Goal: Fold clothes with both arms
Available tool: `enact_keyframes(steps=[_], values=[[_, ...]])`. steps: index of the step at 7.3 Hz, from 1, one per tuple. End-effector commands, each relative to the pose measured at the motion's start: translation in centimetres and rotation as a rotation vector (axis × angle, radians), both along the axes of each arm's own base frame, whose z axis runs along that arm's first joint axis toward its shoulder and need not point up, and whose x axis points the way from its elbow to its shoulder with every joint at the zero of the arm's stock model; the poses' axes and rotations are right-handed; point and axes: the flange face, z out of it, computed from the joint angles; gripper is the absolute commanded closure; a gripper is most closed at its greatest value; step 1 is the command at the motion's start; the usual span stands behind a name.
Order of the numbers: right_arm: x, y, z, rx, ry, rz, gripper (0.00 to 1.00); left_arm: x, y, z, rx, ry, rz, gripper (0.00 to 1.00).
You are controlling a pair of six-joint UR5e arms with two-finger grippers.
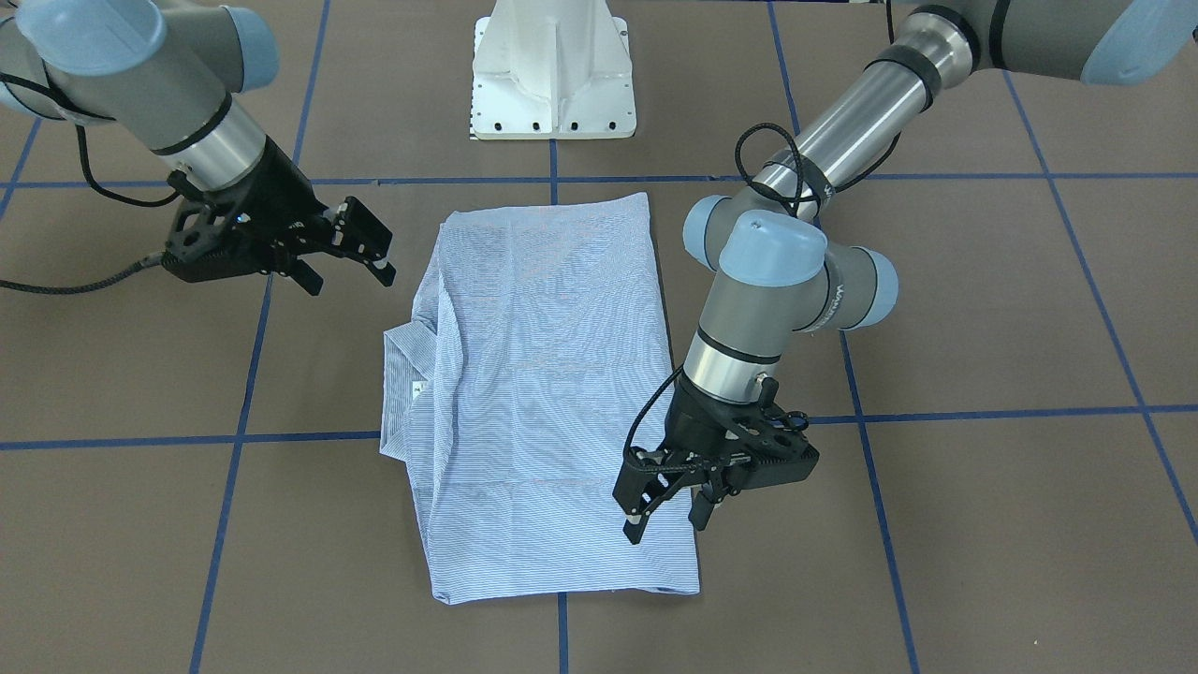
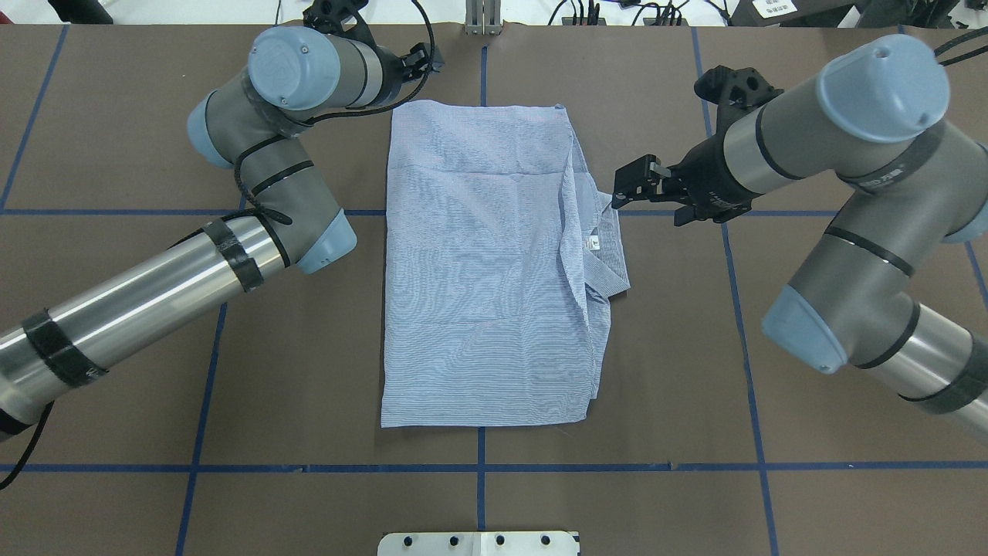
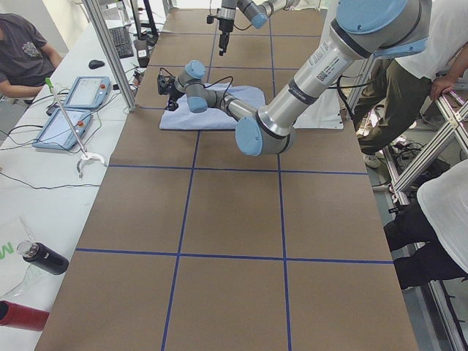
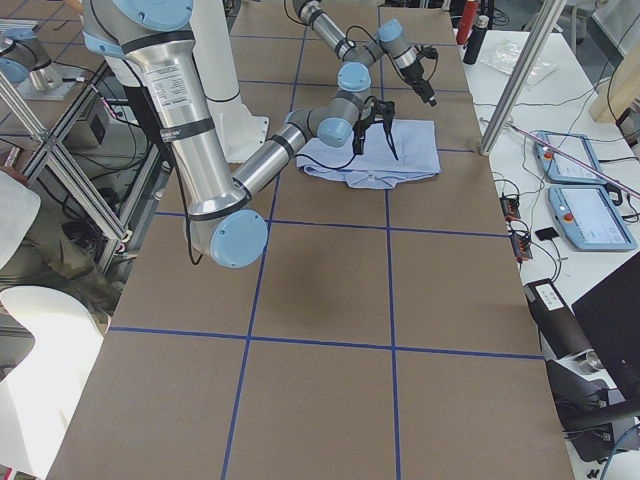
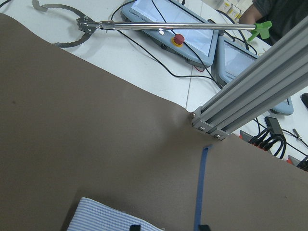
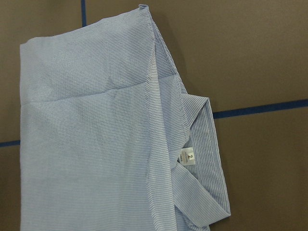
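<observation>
The light blue-and-white striped shirt [image 2: 486, 270] lies folded into a tall rectangle in the middle of the table [image 2: 116, 116]. It also shows in the front view [image 1: 543, 393]. Its collar [image 2: 606, 247] with a white size label [image 6: 187, 156] sticks out on my right side. My left gripper [image 1: 666, 524] is open and empty, just above the shirt's far left corner [image 5: 106, 216]. My right gripper [image 2: 624, 189] is open and empty, a little off the shirt beside the collar, and also shows in the front view [image 1: 348, 276].
The white pedestal base [image 1: 554, 70] stands at my side of the table. Blue tape lines cross the brown surface. An aluminium post [image 5: 250, 96], teach pendants [image 5: 173, 29] and a reaching tool [image 5: 144, 24] lie beyond the far edge. People stand near the table ends [image 3: 439, 80].
</observation>
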Motion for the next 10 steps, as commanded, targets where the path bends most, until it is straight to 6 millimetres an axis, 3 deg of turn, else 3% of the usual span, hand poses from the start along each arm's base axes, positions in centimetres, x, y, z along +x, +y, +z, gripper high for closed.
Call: enact_keyframes(steps=[1, 2, 3, 5, 7, 10], values=[[-6.7, -0.4, 1.3, 0.045, 0.091, -0.005, 0.00, -5.0, 5.9, 3.8, -0.019, -0.060, 0.132, 0.00], [-9.5, -0.2, 1.3, 0.046, 0.120, -0.013, 0.00, -8.2, 8.1, 4.2, -0.004, -0.149, 0.168, 0.00], [-12.7, -0.5, 1.2, 0.031, 0.148, -0.035, 0.00, -10.0, 9.8, 5.2, -0.018, -0.173, 0.174, 0.00], [-16.5, -0.9, 0.3, 0.023, 0.166, -0.067, 0.00, -10.4, 10.3, 6.7, -0.041, -0.179, 0.188, 0.00], [-17.2, -0.3, 3.7, 0.009, 0.240, -0.112, 0.00, -10.6, 10.3, 6.7, -0.050, -0.168, 0.201, 0.00], [-15.4, -1.7, 4.5, 0.023, 0.334, -0.160, 0.00, -10.4, 10.5, 6.8, -0.056, -0.163, 0.212, 0.00]])
